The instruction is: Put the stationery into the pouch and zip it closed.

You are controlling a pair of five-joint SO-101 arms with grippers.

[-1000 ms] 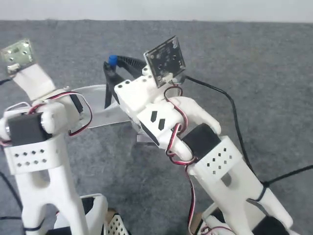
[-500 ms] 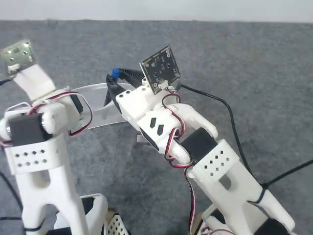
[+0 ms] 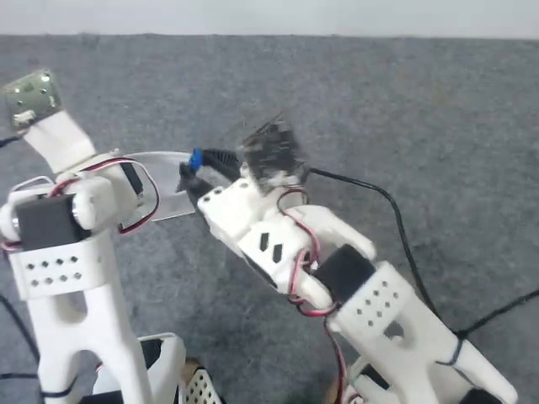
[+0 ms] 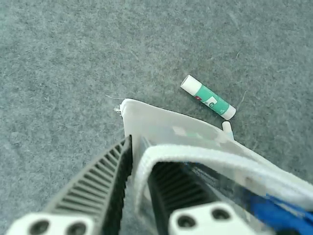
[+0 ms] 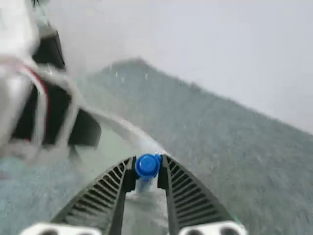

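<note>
Two grips: my left jaws pinch the pouch [image 4: 161, 129] rim, my right jaws clamp a blue-capped pen [image 5: 147, 165]. Off-line, the pen could snag that rim and pull it free.

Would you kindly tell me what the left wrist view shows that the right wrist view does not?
Left wrist view: a green-and-white glue stick lying on the grey mat beside the pouch. Right wrist view: the right gripper, jaws shut on a blue-capped pen. Both share the pouch, the mat and, likely, that pen's blue.
</note>
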